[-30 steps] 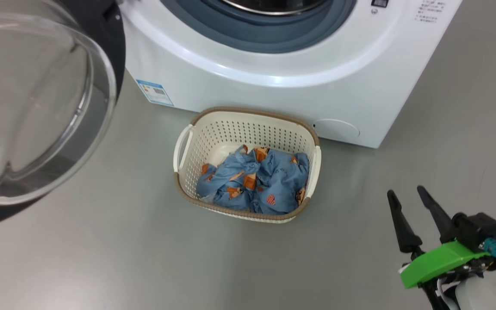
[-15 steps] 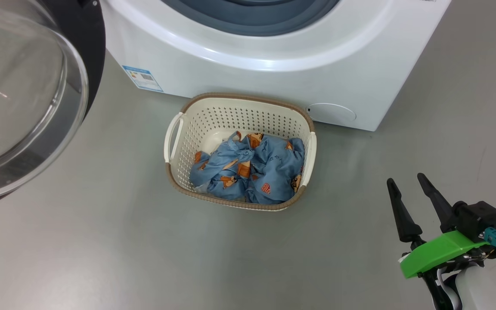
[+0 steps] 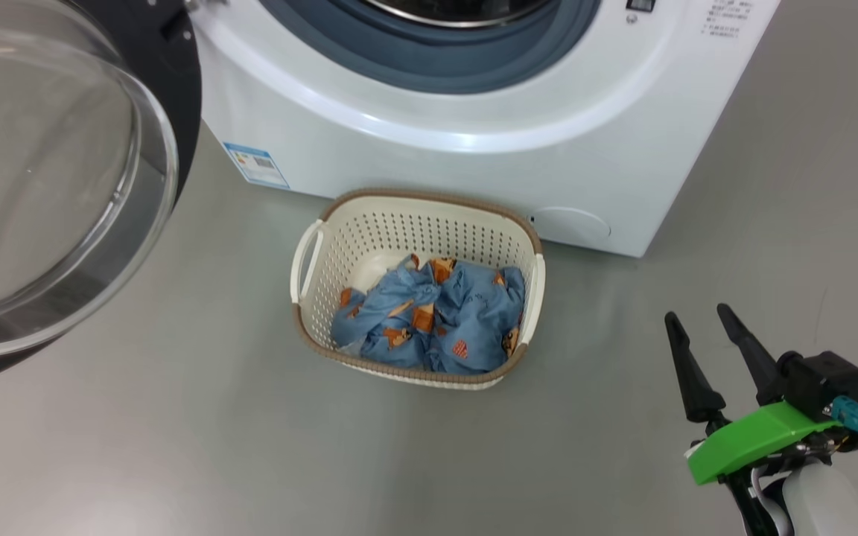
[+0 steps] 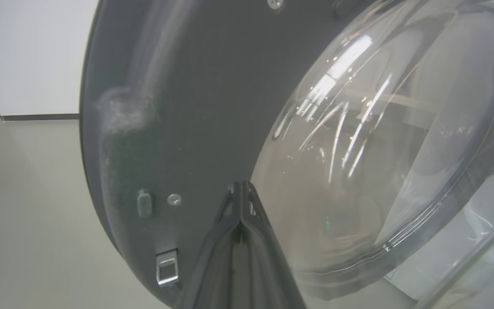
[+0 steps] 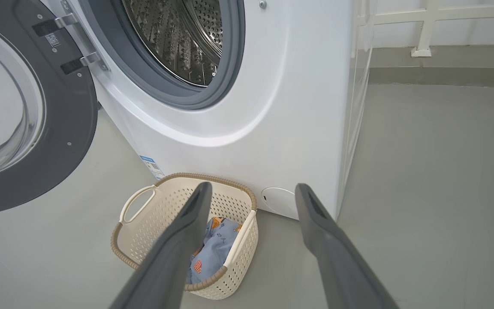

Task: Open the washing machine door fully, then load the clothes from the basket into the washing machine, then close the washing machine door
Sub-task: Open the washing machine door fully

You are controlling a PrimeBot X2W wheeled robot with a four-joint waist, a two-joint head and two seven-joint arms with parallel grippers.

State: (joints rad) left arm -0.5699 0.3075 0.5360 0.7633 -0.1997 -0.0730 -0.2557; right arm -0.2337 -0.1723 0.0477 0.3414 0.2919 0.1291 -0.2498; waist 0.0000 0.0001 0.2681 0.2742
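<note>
The washing machine (image 3: 474, 149) stands at the top with its drum (image 5: 178, 38) showing. The washing machine door (image 3: 49, 171) hangs swung out at the left, glass bowl facing me. The basket (image 3: 429, 195) sits on the floor against the machine's front, and the clothes (image 3: 433, 324) lie crumpled inside it. My right gripper (image 3: 695, 313) is open and empty at the lower right, well right of the basket. In its wrist view the right gripper (image 5: 252, 186) points over the basket (image 5: 144, 231) and the clothes (image 5: 212, 253). My left gripper (image 4: 240, 184) is shut and empty, its tip close to the door's (image 4: 178, 107) dark inner face.
A blue label sticker (image 3: 256, 164) and a round cover (image 3: 570, 223) sit low on the machine's front. Grey floor (image 3: 176, 447) spreads around the basket. A white wall with a dark skirting (image 4: 37, 116) stands behind the door.
The head camera tipped down and came back up, so the whole picture shifted. Basket, clothes and door kept their places. The right gripper stayed open at the lower right.
</note>
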